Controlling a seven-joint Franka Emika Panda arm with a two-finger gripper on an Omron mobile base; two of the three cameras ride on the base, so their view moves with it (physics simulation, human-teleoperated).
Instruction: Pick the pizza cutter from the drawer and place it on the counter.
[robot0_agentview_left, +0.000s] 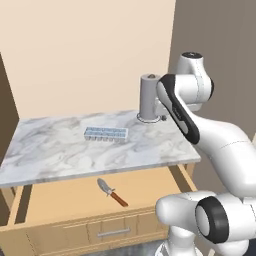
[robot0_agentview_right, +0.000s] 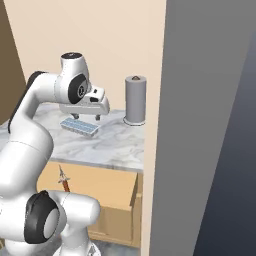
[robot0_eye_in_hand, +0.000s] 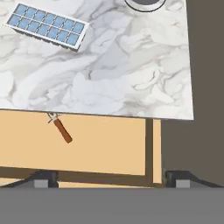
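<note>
The pizza cutter (robot0_agentview_left: 112, 192) lies flat inside the open drawer (robot0_agentview_left: 65, 200), just under the front edge of the counter (robot0_agentview_left: 50, 150). The gripper (robot0_agentview_right: 89, 118) hangs high above the counter, well apart from the cutter. Its fingers are spread wide and hold nothing.

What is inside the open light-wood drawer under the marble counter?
Inside the wide light-wood drawer lies one small pizza cutter with a grey wheel blade and reddish-brown handle. The white-and-grey marble counter covers the drawer's back part, so anything there cannot be seen.
</note>
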